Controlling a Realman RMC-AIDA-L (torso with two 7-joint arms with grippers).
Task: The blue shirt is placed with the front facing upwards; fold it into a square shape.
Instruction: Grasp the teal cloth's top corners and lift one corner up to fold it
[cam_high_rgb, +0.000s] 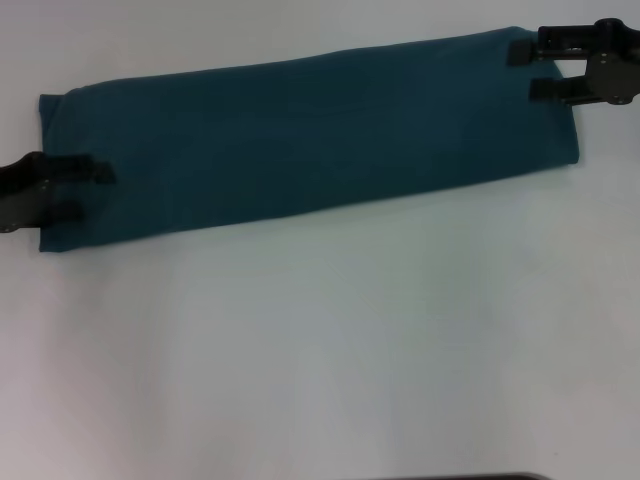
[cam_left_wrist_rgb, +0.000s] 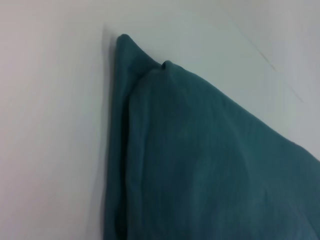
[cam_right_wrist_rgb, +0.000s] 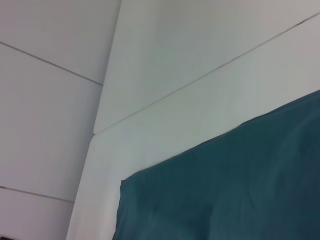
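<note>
Two claws work at opposite ends of one garment. The blue shirt (cam_high_rgb: 310, 135) lies flat on the white counter (cam_high_rgb: 320, 350) as a long, narrow band, already folded lengthwise; no lettering or sleeves show on its upper face. Its long axis runs from one claw to the other, with the end at the right claw lying slightly farther from the robot than the end at the left claw.

Left claw (cam_high_rgb: 92, 192): positioned at the near-left end of the band, fingers pointing inward along the long axis. The two fingers stand apart in a moderate gap, both over the cloth. They do not grip fabric. The left wrist view shows layered fabric edges at a corner of that end (cam_left_wrist_rgb: 125, 42), one layer slightly offset from the other.

Right claw (cam_high_rgb: 528, 70): positioned at the far-right end, fingers pointing inward toward the left claw. The fingers stand apart, overlapping the far corner of the band; no pinched cloth is visible. The right wrist view shows the corner of that end (cam_right_wrist_rgb: 125, 182) lying flat on the counter.

Assessment: the remaining fold must shorten the band along its long axis. Each claw is nearest its own end, and the shirt lies between them, so either end can be carried toward the other.

Count: one shirt, two claws, one counter.
</note>
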